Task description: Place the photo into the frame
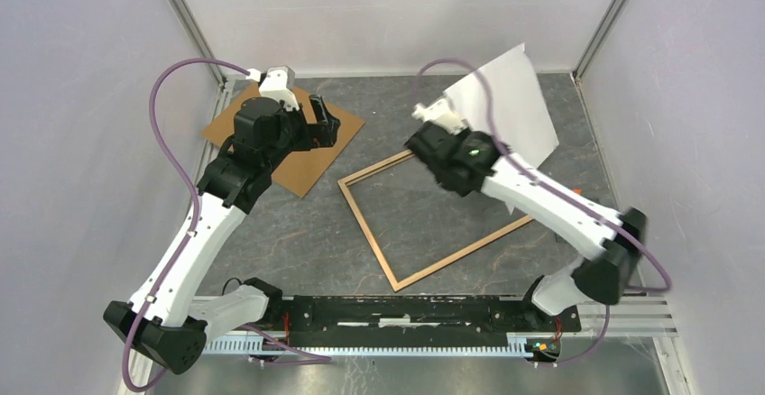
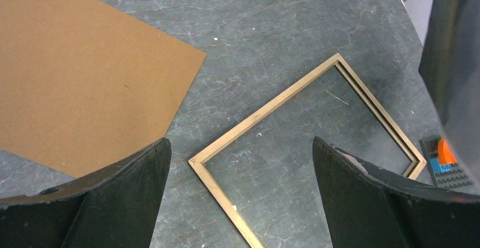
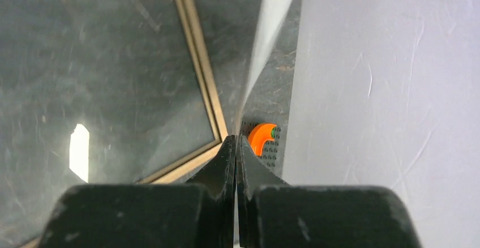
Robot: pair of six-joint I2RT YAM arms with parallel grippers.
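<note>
Pinching photo [image 1: 514,97], right hand [image 3: 236,143], print face indistinct, frame [image 1: 363,225] partly behind right arm [image 1: 550,198]

Backing board [image 1: 311,168]: plain brown, lying flat on the far-left tabletop.
Tabletop [image 1: 298,233]: dark grey, marbled (lightly scuffed).
Orange curved piece [image 3: 261,137]: on a dark studded plate [image 2: 450,173], beside the right wall [image 3: 385,89].

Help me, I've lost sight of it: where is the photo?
In the top view the photo is up in the air at far right, pinched in the shut right gripper, over the frame's far right side.
</note>
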